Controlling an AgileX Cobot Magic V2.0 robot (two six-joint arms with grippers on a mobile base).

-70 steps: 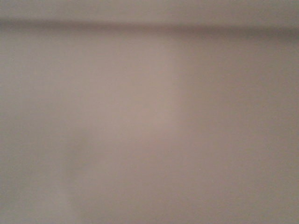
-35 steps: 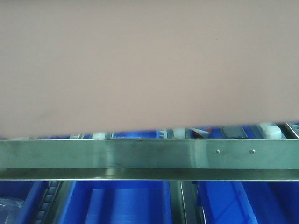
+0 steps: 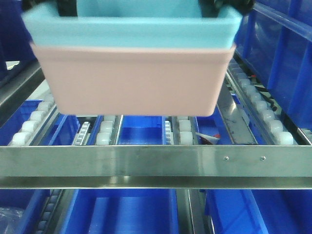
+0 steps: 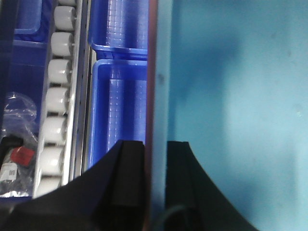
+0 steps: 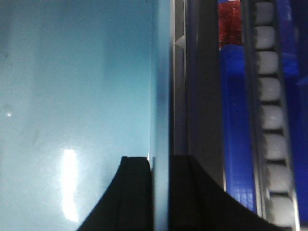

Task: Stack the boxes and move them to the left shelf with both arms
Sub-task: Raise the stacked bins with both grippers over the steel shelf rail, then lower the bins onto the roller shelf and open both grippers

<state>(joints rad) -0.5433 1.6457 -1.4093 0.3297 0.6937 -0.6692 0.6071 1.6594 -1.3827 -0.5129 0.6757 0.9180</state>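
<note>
The boxes are stacked, with the light blue box (image 3: 131,22) nested inside the pink box (image 3: 131,80). The stack hangs past the steel front rail (image 3: 156,165) of the left shelf, over its white roller tracks (image 3: 36,119). I cannot tell whether it touches the rollers. My left gripper (image 4: 155,154) is shut on the stack's left wall, with one black finger (image 4: 129,168) outside and the other inside the blue box (image 4: 236,96). My right gripper (image 5: 161,166) is shut on the right wall in the same way, and the blue box floor (image 5: 72,96) lies to its left.
Dark blue storage bins (image 3: 126,214) sit on the level below the rail, and more stand at the right (image 3: 287,53). A roller track (image 4: 57,96) runs left of the stack and another (image 5: 274,125) runs to its right. A clear bag with dark items (image 4: 17,159) lies at the lower left.
The stack filled the front view close to the camera. It has since moved away over the rail into the shelf bay, so both boxes and the roller tracks show.
</note>
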